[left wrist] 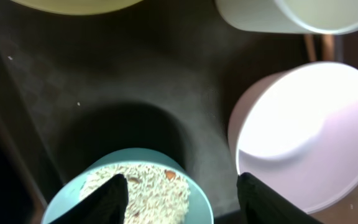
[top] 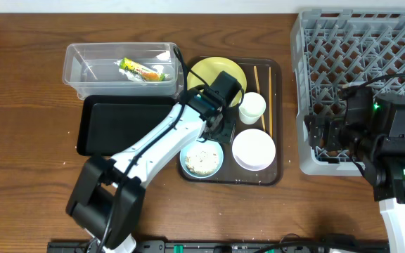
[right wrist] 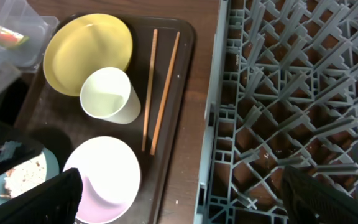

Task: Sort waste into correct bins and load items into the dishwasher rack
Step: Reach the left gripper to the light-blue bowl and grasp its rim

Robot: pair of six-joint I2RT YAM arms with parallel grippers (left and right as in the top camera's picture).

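A light blue bowl [top: 186, 159] holding white rice [top: 202, 161] sits at the front left of the brown serving tray [top: 276, 112]. My left gripper [top: 220, 131] is open just above the bowl's far rim. In the left wrist view the gripper [left wrist: 182, 198] has one finger over the rice [left wrist: 148, 183] and the other by the white bowl [left wrist: 309, 130]. The tray also carries the yellow plate [top: 206, 70], white cup [top: 252, 107], white bowl [top: 254, 149] and chopsticks [top: 259, 88]. My right gripper [top: 316, 133] is open and empty at the grey dishwasher rack's [top: 357, 42] left wall. The snack wrapper [top: 141, 69] lies in the clear tub [top: 76, 67].
The black tray [top: 118, 125] lies in front of the clear tub, left of the serving tray. The right wrist view shows the rack [right wrist: 303, 93], chopsticks [right wrist: 157, 87], cup [right wrist: 107, 96], plate [right wrist: 79, 50] and white bowl [right wrist: 104, 177], with my right gripper [right wrist: 179, 199] above the rack's left wall.
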